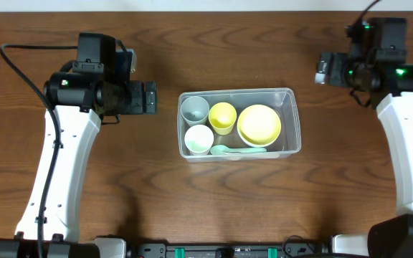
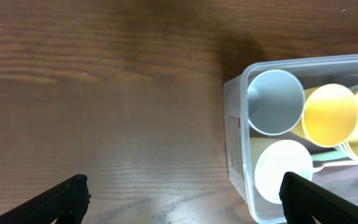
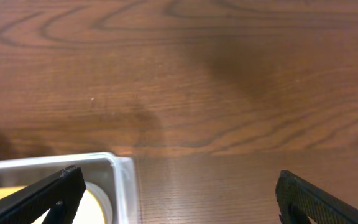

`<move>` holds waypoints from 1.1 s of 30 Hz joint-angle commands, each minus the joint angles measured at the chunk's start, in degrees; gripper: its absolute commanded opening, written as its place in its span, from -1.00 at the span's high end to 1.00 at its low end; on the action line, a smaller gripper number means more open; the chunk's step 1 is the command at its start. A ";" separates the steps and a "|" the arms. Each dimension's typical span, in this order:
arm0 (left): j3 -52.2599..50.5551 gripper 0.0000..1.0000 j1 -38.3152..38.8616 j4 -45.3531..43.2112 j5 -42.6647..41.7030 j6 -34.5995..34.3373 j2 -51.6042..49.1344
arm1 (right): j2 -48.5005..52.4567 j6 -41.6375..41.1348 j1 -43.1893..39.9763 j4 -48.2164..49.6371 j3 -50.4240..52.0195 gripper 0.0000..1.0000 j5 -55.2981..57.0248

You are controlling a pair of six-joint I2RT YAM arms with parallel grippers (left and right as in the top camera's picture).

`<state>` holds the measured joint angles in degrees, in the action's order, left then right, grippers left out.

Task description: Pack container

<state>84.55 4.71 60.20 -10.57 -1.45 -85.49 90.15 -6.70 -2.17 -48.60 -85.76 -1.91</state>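
The wooden counter [image 1: 235,208] shows open wood on every side of the container [image 1: 293,115], a clear tub with rounded corners at its middle. The left claw [image 1: 150,98], just left of the container, and the right claw [image 1: 324,70], beyond its far right corner, both gape empty. Inside sit a yellow bowl [image 1: 259,123], yellow cup [image 1: 222,116], grey cup [image 1: 194,109], white cup [image 1: 198,138] and mint spoon [image 1: 242,150].

This looks like a robotics lab workstation rather than a home. On a dark wood-grain table [image 1: 206,208], a white left arm [image 1: 56,165] and right arm [image 1: 407,150] rise from the lower edge of the frame. Both trail black cables [image 1: 34,46] and show green indicator lights [image 1: 400,71]. The only household items are plastic cups, a bowl and a spoon in a clear container [image 1: 235,92].
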 commanded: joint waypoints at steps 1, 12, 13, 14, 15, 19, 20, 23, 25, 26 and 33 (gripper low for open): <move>-0.24 -0.96 -0.07 0.76 1.14 0.13 0.09 | 0.15 -1.90 -1.66 0.17 -0.46 -0.99 -0.02; -0.24 -0.96 -0.35 1.29 0.70 -0.15 2.54 | -2.78 -0.35 -2.29 -9.51 -0.35 -0.97 1.70; -0.26 -0.96 -0.35 1.77 0.68 -0.15 3.52 | -4.09 -0.33 -2.25 -9.99 0.04 -0.97 1.68; -0.39 -0.96 -0.33 2.38 0.70 -0.11 4.94 | -5.62 -0.33 -2.25 -10.23 0.61 -0.96 1.70; -0.81 -0.96 -0.33 2.80 0.70 -0.11 6.34 | -7.78 -0.33 -2.25 -10.21 1.57 -0.95 1.70; -6.58 -0.96 -0.24 2.62 0.72 -0.15 15.37 | -18.88 0.74 -1.95 -8.11 7.43 -0.95 1.55; -8.63 -0.96 -0.24 2.23 0.74 -0.33 18.14 | -22.16 1.01 -1.81 -7.52 9.31 -0.95 1.64; -15.50 -0.96 -0.24 1.38 0.74 -0.85 27.56 | -33.29 1.03 -1.77 -6.49 15.76 -0.96 1.66; -19.47 -0.96 -0.24 1.38 0.74 -1.29 33.88 | -40.48 1.03 -1.77 -6.49 20.20 -0.98 1.68; -21.31 -0.96 -0.24 1.42 0.74 -1.44 37.13 | -44.61 1.01 -1.77 -6.56 22.75 -0.98 1.68; -28.92 -0.96 -0.24 1.38 0.72 -2.93 55.89 | -66.40 1.86 -1.77 -5.60 34.84 -0.98 1.73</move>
<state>57.21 4.60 61.76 -10.11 -3.22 -33.58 28.01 -5.67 -3.90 -54.83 -53.87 -0.93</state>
